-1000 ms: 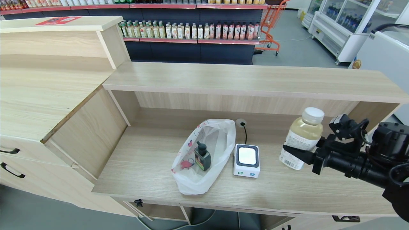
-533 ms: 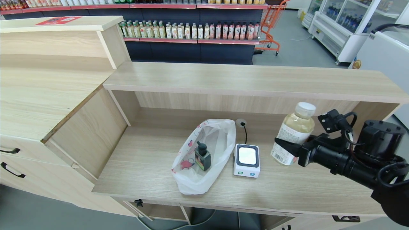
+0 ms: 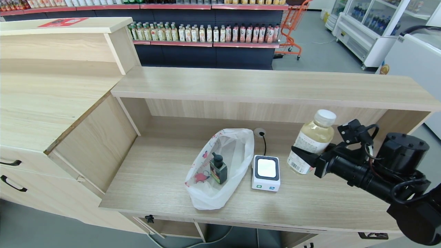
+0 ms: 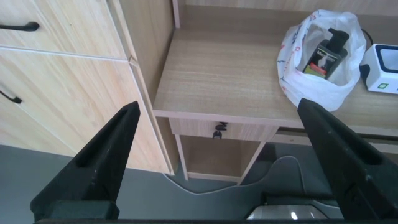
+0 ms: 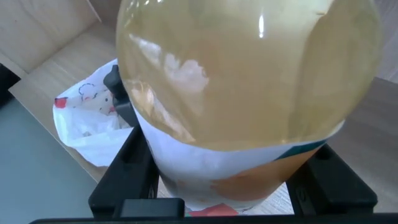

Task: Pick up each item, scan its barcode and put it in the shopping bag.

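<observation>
Fingers of the right claw [image 3: 309, 153] are closed on a tilted bottle [image 3: 311, 141] of pale yellow drink, held clear of the counter [image 3: 155, 172]. Just to that claw's left and lower stands the scanner [image 3: 266, 172], apart from the bottle; past it the shopping bag [image 3: 237, 148] lies open with a dark pump bottle [image 3: 218, 169] inside. The left claw [image 4: 217, 107] is spread wide, holding nothing

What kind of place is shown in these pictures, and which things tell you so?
Most likely a small shop's checkout, perhaps a mock-up. Behind it stand shelves of bottled drinks and glass-door coolers, and a barcode scanner sits beside a shopping bag on the wooden counter.
</observation>
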